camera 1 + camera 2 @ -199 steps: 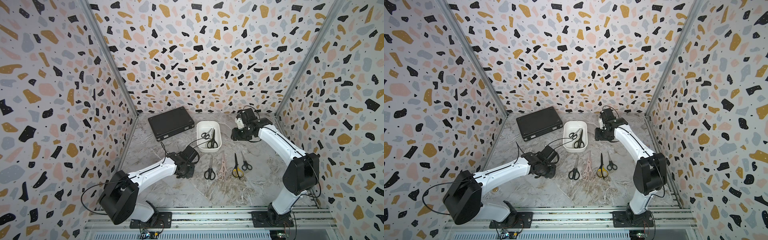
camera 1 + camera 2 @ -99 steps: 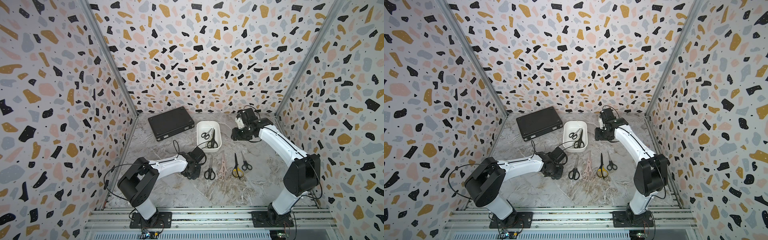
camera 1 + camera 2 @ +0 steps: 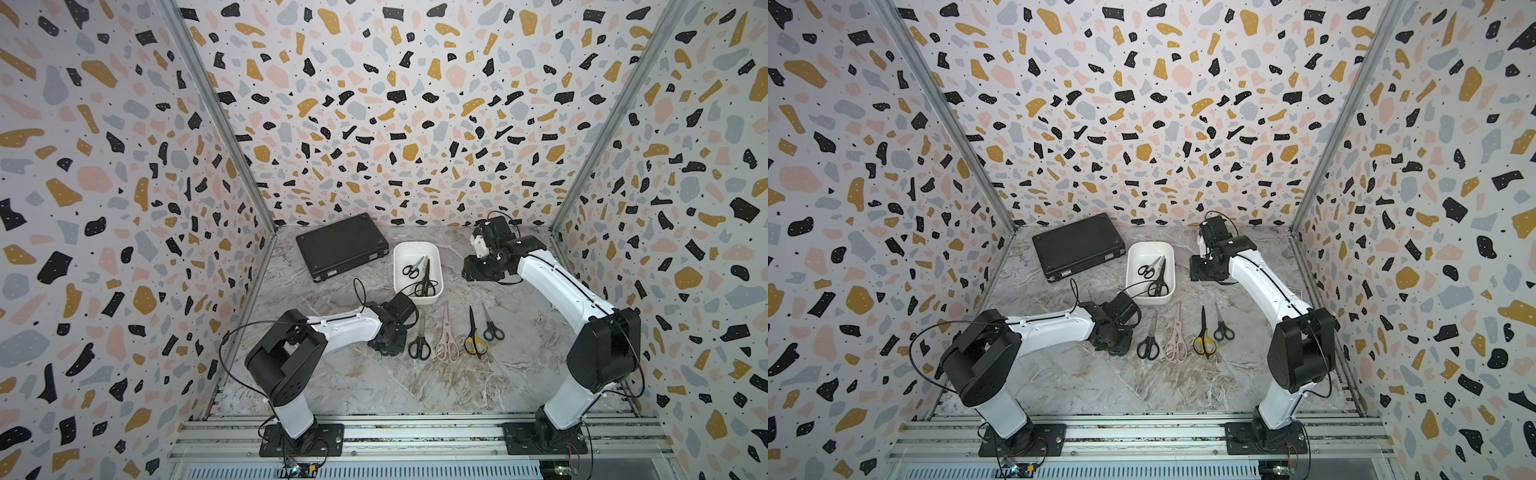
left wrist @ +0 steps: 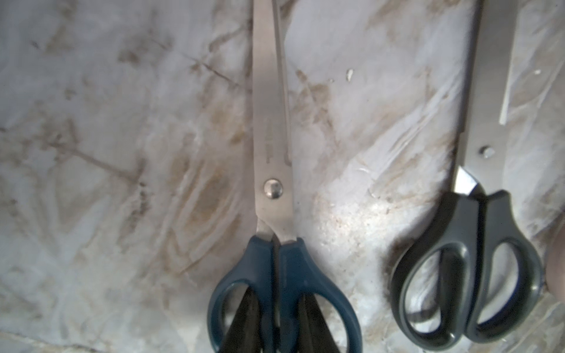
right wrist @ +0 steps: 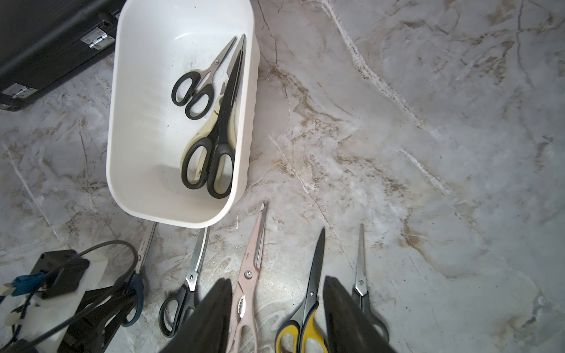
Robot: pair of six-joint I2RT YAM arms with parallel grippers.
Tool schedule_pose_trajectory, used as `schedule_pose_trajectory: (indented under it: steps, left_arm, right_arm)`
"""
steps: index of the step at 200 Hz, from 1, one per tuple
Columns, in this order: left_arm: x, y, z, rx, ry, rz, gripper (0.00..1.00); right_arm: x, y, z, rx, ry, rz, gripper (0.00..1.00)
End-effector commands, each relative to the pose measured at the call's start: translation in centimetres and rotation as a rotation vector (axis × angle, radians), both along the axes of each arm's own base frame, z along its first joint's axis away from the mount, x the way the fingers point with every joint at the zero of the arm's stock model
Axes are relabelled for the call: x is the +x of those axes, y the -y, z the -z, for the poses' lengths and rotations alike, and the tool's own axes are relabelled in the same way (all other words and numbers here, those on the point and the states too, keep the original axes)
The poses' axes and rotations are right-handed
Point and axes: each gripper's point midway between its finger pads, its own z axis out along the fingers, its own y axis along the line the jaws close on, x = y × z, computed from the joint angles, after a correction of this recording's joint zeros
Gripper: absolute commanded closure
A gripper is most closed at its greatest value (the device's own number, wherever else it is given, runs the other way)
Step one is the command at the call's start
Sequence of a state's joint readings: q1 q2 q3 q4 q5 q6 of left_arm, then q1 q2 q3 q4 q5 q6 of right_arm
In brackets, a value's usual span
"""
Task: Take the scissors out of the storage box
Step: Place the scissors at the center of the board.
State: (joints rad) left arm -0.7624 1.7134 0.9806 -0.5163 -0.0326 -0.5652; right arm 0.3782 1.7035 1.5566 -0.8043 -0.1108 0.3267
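The white storage box [image 3: 404,291] [image 5: 143,122] holds a small black-handled pair of scissors [image 5: 195,88] and a longer black pair lying over a cream pair [image 5: 220,134]. My left gripper [image 3: 388,347] [image 4: 278,296] is low on the table in front of the box, shut on the handle of the blue scissors [image 4: 272,183], which lie flat. Beside them lie the black [image 3: 419,343], pink [image 3: 446,338], yellow-and-black [image 3: 473,338] and small grey [image 3: 491,328] scissors in a row. My right gripper [image 3: 476,272] [image 5: 278,281] hangs open to the right of the box, holding nothing.
A flat black hard case [image 3: 340,245] lies at the back left, close to the box. Patterned walls close in three sides. The left arm's cable [image 3: 361,291] loops up near the box's front corner. Bare marble tabletop [image 3: 415,386] lies in front of the scissor row.
My left arm has swung right and slightly down, bringing the blue scissors beside the black pair in the row. The right arm has not moved.
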Motion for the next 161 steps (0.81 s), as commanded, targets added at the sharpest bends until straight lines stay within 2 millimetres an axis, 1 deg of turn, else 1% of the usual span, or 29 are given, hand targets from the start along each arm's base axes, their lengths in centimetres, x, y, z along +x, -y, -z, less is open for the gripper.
schedule_pose_trajectory:
  steps: [1, 20, 34, 74, 92, 111, 119, 128, 144, 161]
  left_arm:
    - [-0.1, 0.8, 0.4, -0.027, -0.016, -0.006, 0.93]
    - [-0.2, 0.8, 0.3, -0.034, -0.016, -0.006, 0.86]
    - [-0.1, 0.9, 0.1, -0.042, -0.01, -0.005, 0.83]
    - [0.2, 1.3, -1.2, -0.07, 0.012, -0.003, 0.69]
    - [0.3, 1.3, -1.5, -0.069, 0.015, -0.002, 0.65]
    - [0.4, 1.4, -1.9, -0.072, 0.019, -0.004, 0.64]
    - [0.4, 1.5, -2.4, -0.085, 0.028, -0.005, 0.64]
    - [0.7, 1.6, -3.5, -0.102, 0.051, -0.007, 0.64]
    - [1.5, 1.8, -6.1, -0.108, 0.107, 0.007, 0.62]
    - [2.8, 1.8, -9.0, -0.091, 0.178, 0.033, 0.61]
  right_arm:
    - [-1.0, 0.4, -1.5, -0.009, 0.022, -0.01, 0.46]
    - [-1.0, 0.3, -1.4, -0.007, 0.018, -0.011, 0.46]
    - [-1.0, 0.3, -1.4, -0.004, 0.017, -0.011, 0.46]
    - [-0.9, 0.1, -1.5, -0.001, 0.02, -0.014, 0.46]
    - [-0.8, 0.2, -1.6, -0.003, 0.021, -0.013, 0.46]
    - [-0.8, 0.2, -1.6, -0.003, 0.022, -0.014, 0.46]
    - [-0.9, 0.2, -1.6, -0.005, 0.022, -0.015, 0.46]
    - [-0.9, 0.3, -1.6, -0.007, 0.024, -0.015, 0.46]
    - [-0.8, 0.3, -1.5, -0.01, 0.023, -0.016, 0.46]
    - [-0.7, 0.3, -1.5, -0.013, 0.026, -0.019, 0.46]
